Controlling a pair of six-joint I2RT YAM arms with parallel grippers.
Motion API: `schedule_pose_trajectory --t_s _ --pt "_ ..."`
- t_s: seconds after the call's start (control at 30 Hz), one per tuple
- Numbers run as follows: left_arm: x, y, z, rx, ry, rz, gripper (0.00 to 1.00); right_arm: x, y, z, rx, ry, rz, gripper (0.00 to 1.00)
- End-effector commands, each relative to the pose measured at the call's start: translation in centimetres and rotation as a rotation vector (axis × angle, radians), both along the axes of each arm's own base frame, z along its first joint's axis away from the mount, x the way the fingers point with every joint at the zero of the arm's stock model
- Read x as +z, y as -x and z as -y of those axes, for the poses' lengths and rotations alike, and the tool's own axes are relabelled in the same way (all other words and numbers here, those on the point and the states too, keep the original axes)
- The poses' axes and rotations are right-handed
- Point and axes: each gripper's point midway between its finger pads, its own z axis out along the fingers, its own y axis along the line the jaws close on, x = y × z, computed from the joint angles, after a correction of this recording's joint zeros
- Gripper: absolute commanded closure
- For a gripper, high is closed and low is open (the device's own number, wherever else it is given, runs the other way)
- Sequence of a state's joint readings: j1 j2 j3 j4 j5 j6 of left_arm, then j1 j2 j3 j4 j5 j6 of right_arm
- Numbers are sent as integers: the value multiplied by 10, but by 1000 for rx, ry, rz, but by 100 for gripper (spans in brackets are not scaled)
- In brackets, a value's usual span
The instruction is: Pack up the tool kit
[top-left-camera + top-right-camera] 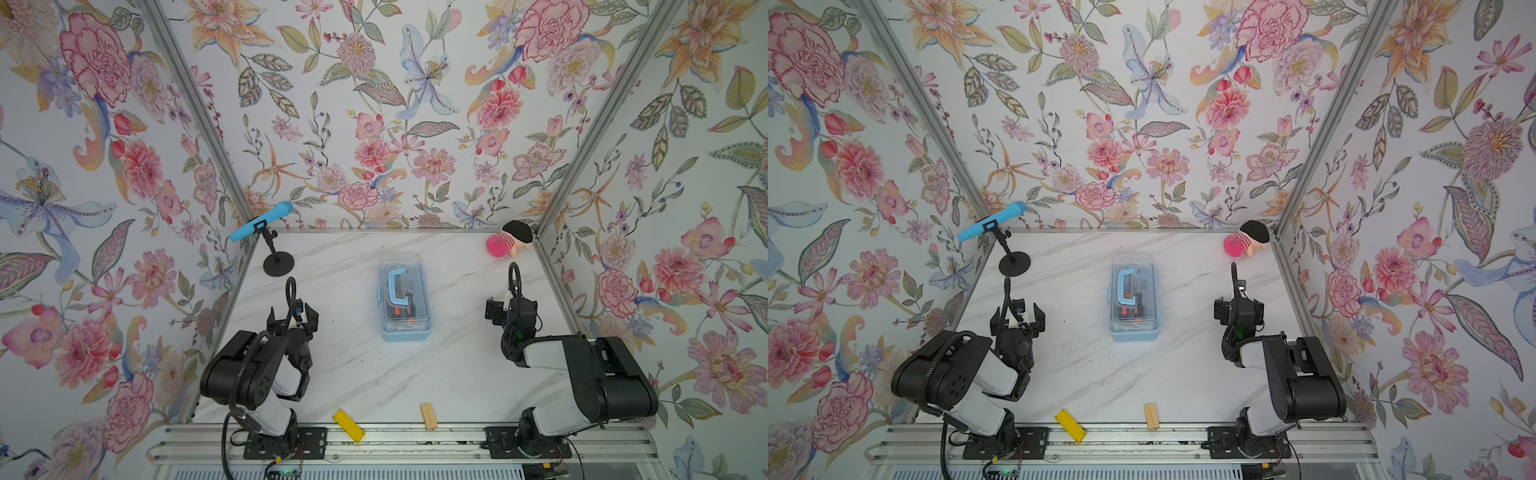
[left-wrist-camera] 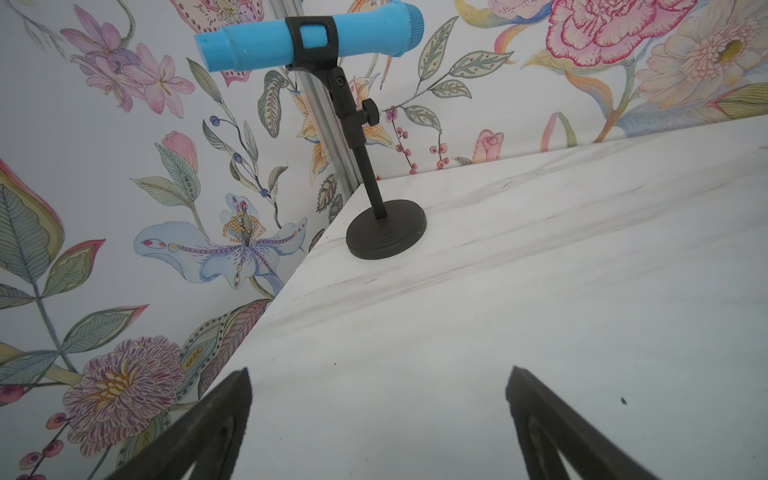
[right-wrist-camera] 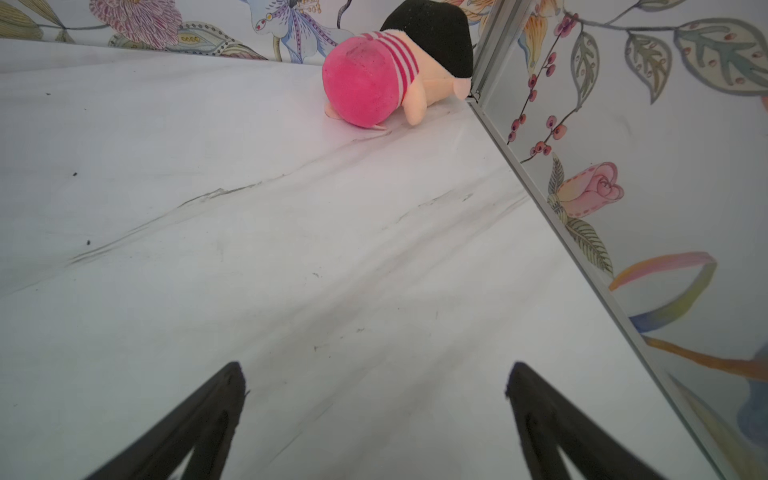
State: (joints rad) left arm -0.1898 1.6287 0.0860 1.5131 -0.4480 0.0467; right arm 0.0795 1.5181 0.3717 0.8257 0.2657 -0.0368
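Observation:
The tool kit point(image 1: 405, 328) point(image 1: 1136, 332), a light-blue box with a clear lid and a blue handle point(image 1: 395, 286), lies in the middle of the marble table in both top views. The lid is down, and orange-and-black tools show through it. My left gripper point(image 1: 293, 318) point(image 1: 1017, 318) hovers to the left of the box, open and empty. In the left wrist view it point(image 2: 378, 374) has only bare table between its fingers. My right gripper point(image 1: 494, 309) point(image 1: 1223, 309) is to the right of the box, also open and empty point(image 3: 374, 370). Neither wrist view shows the box.
A blue microphone point(image 1: 261, 222) point(image 2: 307, 35) on a black stand fills the back left corner. A pink plush toy point(image 1: 509, 241) point(image 3: 374, 83) lies in the back right corner. A flat yellow block point(image 1: 348, 425) and a ridged wooden block point(image 1: 428, 415) rest at the front edge. Flowered walls enclose three sides.

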Motion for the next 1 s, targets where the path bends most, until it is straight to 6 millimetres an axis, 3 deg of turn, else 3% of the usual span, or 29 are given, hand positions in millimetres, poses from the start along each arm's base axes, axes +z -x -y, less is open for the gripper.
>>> schedule_pose_trajectory --t_s 0.0,0.07,0.5,0.57,0.6,0.97 --pt "39 -5 1 -7 17 162 1 21 -3 -15 129 -73 125 1" --pt "40 -6 1 -4 19 162 1 25 1 -18 143 -53 196 1" --pt "33 -20 -5 13 43 113 1 23 -1 -17 141 -62 168 1" --pt "22 -23 -10 8 69 72 1 23 -1 -17 137 -59 168 1" --pt "31 -31 -11 2 84 99 1 22 -1 -17 138 -59 167 1" --pt "31 -30 -12 -1 86 101 1 21 -4 -17 153 -81 155 1"
